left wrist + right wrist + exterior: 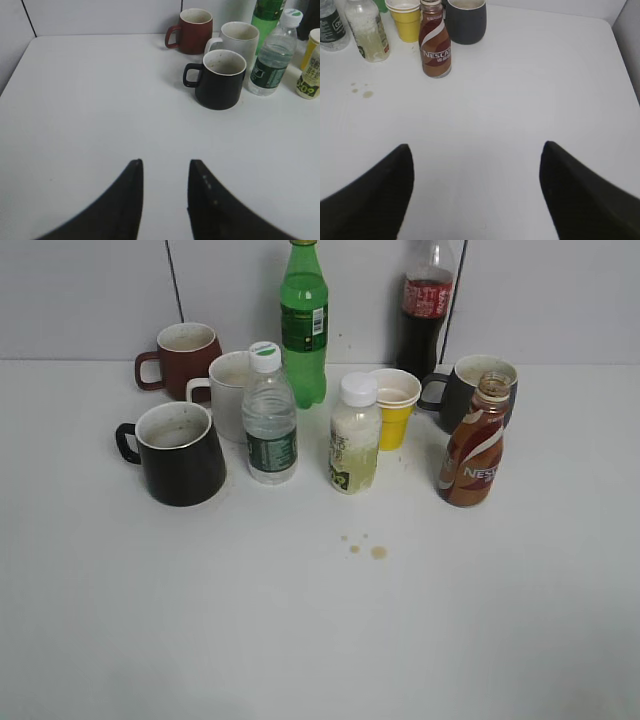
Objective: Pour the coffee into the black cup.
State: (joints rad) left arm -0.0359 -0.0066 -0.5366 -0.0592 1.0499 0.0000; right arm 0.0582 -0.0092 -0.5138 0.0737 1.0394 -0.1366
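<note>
The brown Nescafe coffee bottle point(473, 445) stands uncapped at the right of the table; it also shows in the right wrist view point(435, 44). The black cup point(178, 453) stands at the left, handle to the left, and shows in the left wrist view point(219, 79). My left gripper point(165, 162) is open and empty over bare table, well short of the black cup. My right gripper point(476, 147) is wide open and empty, well short of the coffee bottle. Neither gripper shows in the exterior view.
A red mug point(184, 359), white mug point(229, 390), water bottle point(269, 418), green bottle point(303, 320), juice bottle point(355, 436), yellow paper cup point(394, 406), cola bottle point(424, 305) and dark grey mug point(468, 388) crowd the back. Brown drops point(366, 546) lie mid-table.
</note>
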